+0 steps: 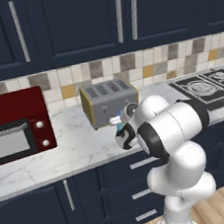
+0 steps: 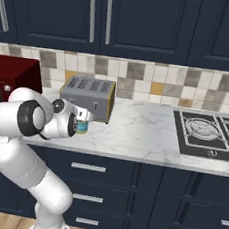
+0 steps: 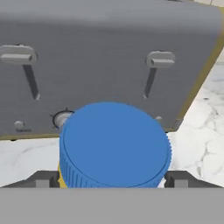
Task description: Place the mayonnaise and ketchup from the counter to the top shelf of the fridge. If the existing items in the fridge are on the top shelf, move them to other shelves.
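Flanking base views; close toaster hand-view

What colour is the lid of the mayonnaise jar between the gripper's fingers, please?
Blue, with a ribbed edge; the mayonnaise lid shows best in the hand view.

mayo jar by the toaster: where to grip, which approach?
Grip the mayonnaise across its round blue lid, coming from above and the counter's front edge. The jar stands upright and the toaster sits close behind it; the gripper fingertips already flank the lid.
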Controlling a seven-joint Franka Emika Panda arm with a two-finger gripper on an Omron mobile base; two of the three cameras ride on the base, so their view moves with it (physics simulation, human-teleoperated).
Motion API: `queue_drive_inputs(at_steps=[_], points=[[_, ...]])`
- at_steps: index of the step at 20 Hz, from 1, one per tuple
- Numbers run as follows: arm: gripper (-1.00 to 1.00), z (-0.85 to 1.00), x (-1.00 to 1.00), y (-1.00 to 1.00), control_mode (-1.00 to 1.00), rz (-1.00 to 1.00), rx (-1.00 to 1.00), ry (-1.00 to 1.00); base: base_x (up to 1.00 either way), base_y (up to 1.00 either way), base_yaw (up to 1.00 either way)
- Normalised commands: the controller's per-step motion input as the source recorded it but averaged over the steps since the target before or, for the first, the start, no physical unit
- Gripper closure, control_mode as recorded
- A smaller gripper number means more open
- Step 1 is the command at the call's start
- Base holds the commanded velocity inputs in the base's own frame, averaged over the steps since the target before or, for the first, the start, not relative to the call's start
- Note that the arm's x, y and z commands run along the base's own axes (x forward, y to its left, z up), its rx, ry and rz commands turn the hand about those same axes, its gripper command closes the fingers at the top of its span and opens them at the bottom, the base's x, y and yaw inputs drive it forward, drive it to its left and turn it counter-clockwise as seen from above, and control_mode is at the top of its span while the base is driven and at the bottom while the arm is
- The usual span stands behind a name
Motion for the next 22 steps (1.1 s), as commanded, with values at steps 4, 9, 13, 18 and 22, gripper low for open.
queue_drive_inputs(at_steps=[4,9,13,18,22], points=[[1.00,0.55,-0.34,0.05,-1.00,0.00,0.00,-0.15,0.00,0.00,0.00],[1.00,0.83,-0.59,0.04,-1.00,0.00,0.00,-0.12,0.00,0.00,0.00],[1.00,1.00,-0.88,0.03,-1.00,0.00,0.00,-0.06,0.00,0.00,0.00],[1.00,1.00,-1.00,0.06,-1.00,0.00,0.00,0.00,0.00,0.00,0.00],[1.00,1.00,-1.00,0.03,-1.00,0.00,0.00,0.01,0.00,0.00,0.00]])
